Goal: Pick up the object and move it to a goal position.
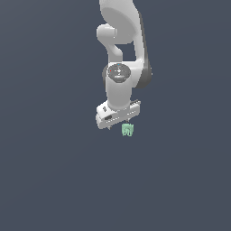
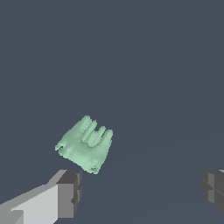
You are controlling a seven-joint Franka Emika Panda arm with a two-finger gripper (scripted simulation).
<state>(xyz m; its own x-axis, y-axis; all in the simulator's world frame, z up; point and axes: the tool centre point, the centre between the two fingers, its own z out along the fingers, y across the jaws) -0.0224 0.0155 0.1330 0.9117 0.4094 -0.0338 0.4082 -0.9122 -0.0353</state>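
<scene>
So, quick read: the gripper (image 1: 118, 127) hangs low over the dark floor (image 1: 49, 180), pointing down, with its jaws spread wide and nothing between them. In the wrist view the two dark fingertips (image 2: 70, 192) sit far apart at the edges of the frame, with a big gap between them.

The object (image 1: 128, 130), a small mint-green block with grooves, lies on the floor just beside the hand. In the exterior view it's at about 4 o'clock from the hand's centre, close under the finger on the exterior view's right. The wrist view shows the block (image 2: 85, 143) is not in the gap; it lies ahead of one fingertip and off the line between the two.

Step in hand looks like lining up for the grasp. To do it well:
- shift sideways first so the block sits midway between the fingertips
- turn the wrist so the pads meet the block's flat sides, since it lies skewed to the jaw line
- only then drop and close

Risk as I see it: descending now would likely land a fingertip on or beside the block and knock it away. No goal marker shows in either view.
</scene>
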